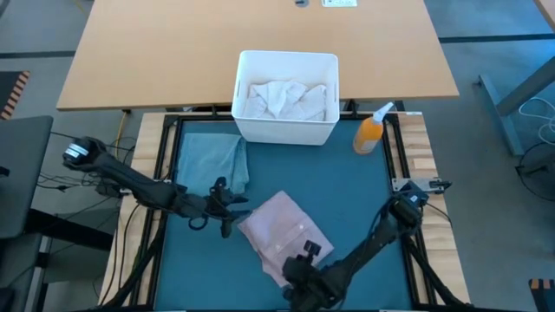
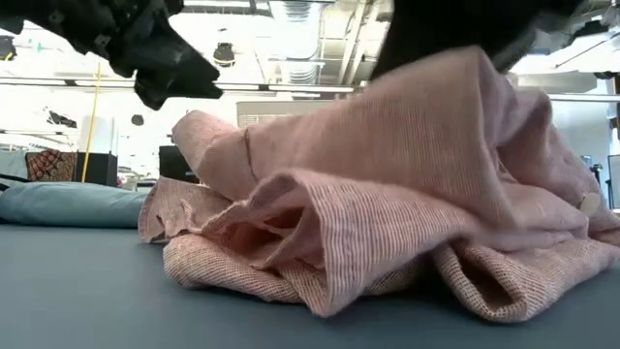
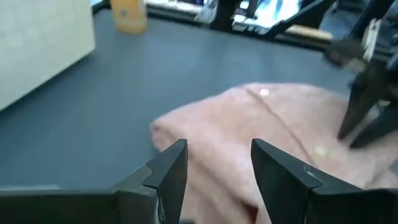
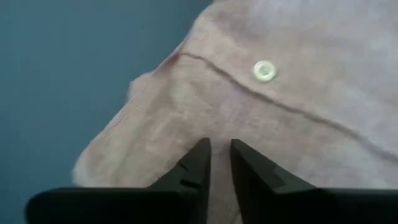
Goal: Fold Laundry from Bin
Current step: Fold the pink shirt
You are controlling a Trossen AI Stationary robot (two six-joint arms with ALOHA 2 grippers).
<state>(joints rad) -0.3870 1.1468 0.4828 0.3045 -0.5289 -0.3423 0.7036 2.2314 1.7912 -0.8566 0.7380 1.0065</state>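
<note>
Lying roughly folded on the teal mat (image 1: pixel 364 186), well short of the white bin (image 1: pixel 287 130): pink shirt (image 1: pixel 282 230), woven, soft, buttoned; right gripper (image 4: pixel 221 163) pressed onto its cloth, jaws nearly together, not yet gripping; left gripper (image 3: pixel 217 163) just beside its edge, jaws apart, empty; seen only from above: white cloth (image 1: pixel 286 98) heaped inside the bin, folded pale blue garment (image 1: pixel 217 160) near it.

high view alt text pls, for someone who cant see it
A roughly folded pink shirt lies on a teal mat, the left gripper at its edge, the right gripper on it. Behind: a folded pale blue garment, a white bin of white cloth, an orange spray bottle.
</note>
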